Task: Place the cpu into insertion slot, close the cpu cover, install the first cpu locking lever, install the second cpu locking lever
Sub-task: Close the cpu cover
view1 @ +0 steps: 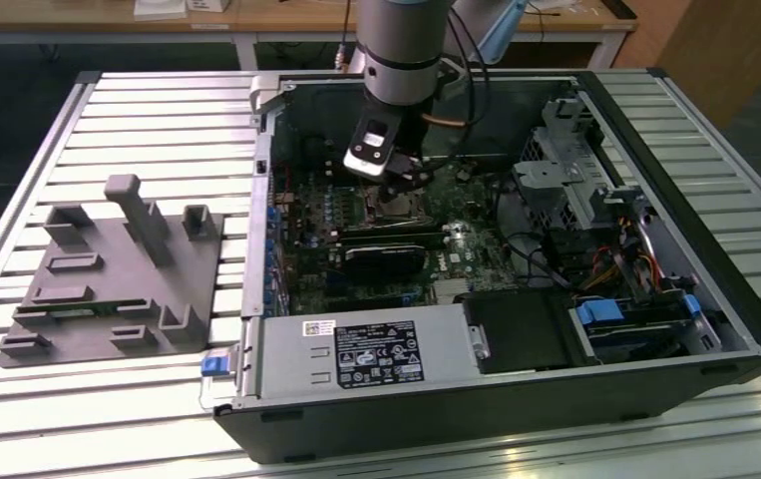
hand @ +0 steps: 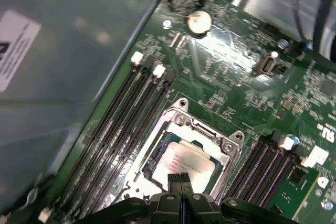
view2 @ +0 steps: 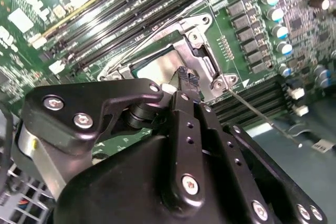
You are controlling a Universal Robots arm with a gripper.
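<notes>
Inside the open computer case, the insertion slot (view1: 391, 207) sits on the green board directly under my gripper (view1: 400, 178). In both wrist views the cpu (hand: 191, 161) (view2: 157, 69) lies in the slot, its dull silver top showing through the window of the cpu cover (hand: 210, 132) (view2: 202, 61), which looks folded down around it. My gripper (hand: 179, 178) (view2: 186, 76) is shut with nothing held, its tip just over the cpu at the cover's edge. A thin wire locking lever (view2: 260, 114) sticks out sideways from the socket corner. A second lever (view2: 152, 32) runs along the opposite side.
Long black memory slots (hand: 121, 124) (view2: 131, 14) flank the socket. Capacitors (view2: 275, 17) stand close by. The case wall (hand: 63, 51), the power supply (view1: 367, 354) and a drive bay with cables (view1: 619, 269) hem in the board. A grey fixture (view1: 114, 279) stands on the slatted table at the exterior view's left.
</notes>
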